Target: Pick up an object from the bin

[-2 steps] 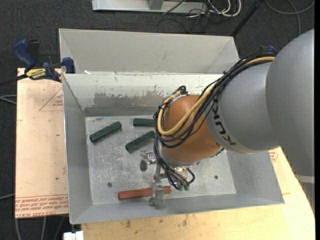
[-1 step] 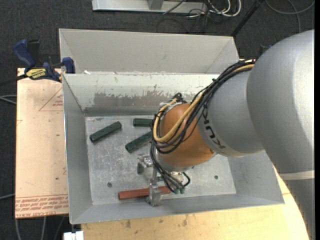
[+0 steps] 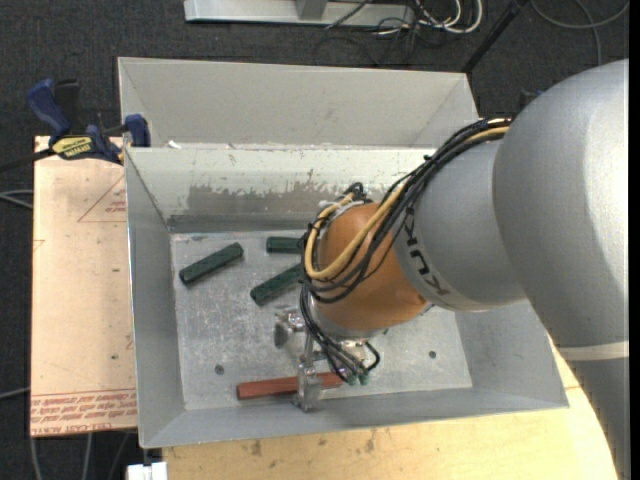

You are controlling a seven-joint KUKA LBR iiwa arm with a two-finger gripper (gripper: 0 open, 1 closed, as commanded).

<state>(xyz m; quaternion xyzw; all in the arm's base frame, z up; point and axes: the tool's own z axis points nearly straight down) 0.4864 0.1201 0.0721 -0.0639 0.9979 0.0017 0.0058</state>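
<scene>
My gripper (image 3: pixel 306 388) is low in the bin near the front wall, under the arm's orange cover. It stands at the right end of a flat reddish-brown bar (image 3: pixel 266 390) that lies along the front edge of the floor; that end of the bar shows to the right of the gripper. Just behind and to the left of the gripper, a dark green bar (image 3: pixel 277 285) lies at a slant in the middle of the bin.
Two more dark green bars lie further back: one (image 3: pixel 211 262) at the left, one (image 3: pixel 284 244) partly covered by the arm. The arm and its cables cover the bin's right half. The front wall is close to the gripper.
</scene>
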